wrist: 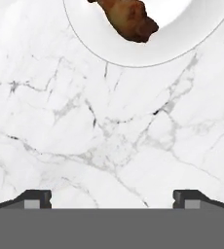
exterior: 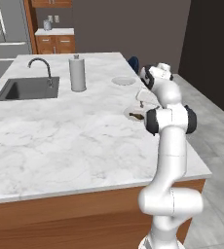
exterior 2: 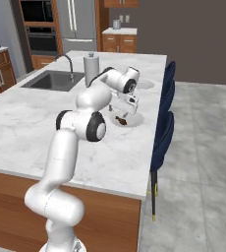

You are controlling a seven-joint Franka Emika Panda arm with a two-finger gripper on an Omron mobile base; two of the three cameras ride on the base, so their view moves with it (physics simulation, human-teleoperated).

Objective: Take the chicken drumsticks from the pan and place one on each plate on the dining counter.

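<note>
One brown chicken drumstick (exterior: 135, 116) (exterior 2: 120, 119) (wrist: 130, 16) lies on the nearer pale plate (exterior: 129, 111) (exterior 2: 133, 121) (wrist: 133, 56) near the right edge of the marble dining counter (exterior: 75, 136) (exterior 2: 26, 118). My gripper (exterior: 140, 103) (exterior 2: 125, 111) (wrist: 113, 197) hangs just above the counter beside that plate, open, with nothing between its fingers. In the hand view only bare marble lies between the fingertips (wrist: 38, 198). A second plate (exterior: 123, 80) (exterior 2: 145, 84) sits farther back along the same edge, and it looks bare. The pan is out of view.
A tall paper towel roll (exterior: 77, 74) (exterior 2: 91, 70) stands beside the dark inset sink (exterior: 27, 89) (exterior 2: 51, 80) and its faucet (exterior: 42, 64). Dark blue stools (exterior 2: 164, 123) line the counter's right side. My own arm hides part of the nearer plate in the left base view.
</note>
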